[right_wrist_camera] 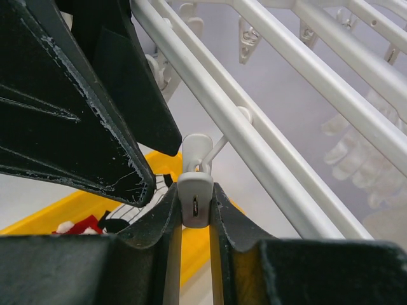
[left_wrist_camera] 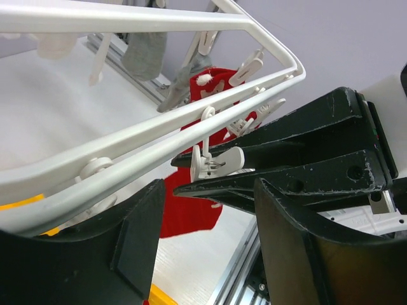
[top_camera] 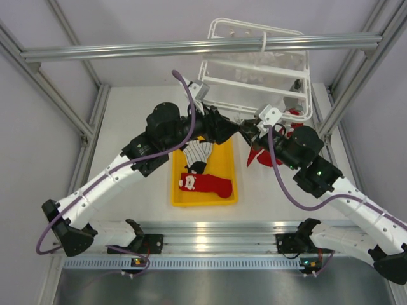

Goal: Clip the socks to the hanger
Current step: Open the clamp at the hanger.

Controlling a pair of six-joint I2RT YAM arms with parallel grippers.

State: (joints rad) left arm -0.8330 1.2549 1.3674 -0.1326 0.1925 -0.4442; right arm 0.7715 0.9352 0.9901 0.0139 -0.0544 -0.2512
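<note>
Socks not yet hung: a striped sock (top_camera: 200,152) and a red sock (top_camera: 205,185) lie in the yellow tray (top_camera: 224,166), which sits on the table on the near side of the hanger (left_wrist_camera: 127,19), lower than its near rail. The tray holds only these two. The striped one is closer to the hanger and the red one farther from it.

A hanging sock (left_wrist_camera: 191,216), also red, dangles under the hanger's near rail. It looks already clipped, but which clip holds it cannot be told.

The right gripper (right_wrist_camera: 195,213) is closed on a white clip (right_wrist_camera: 194,197) that dangles from the near rail, its fingers pressing the clip from both sides. Judged purpose: to squeeze the clip so its mouth opens for a sock.

The left gripper (left_wrist_camera: 213,187) hangs just beside that clip under the same rail, jaws well apart and nothing between them. With no sock at the clip, the held clip has nothing to bite. The left arm probably has to fetch one from the tray.
</note>
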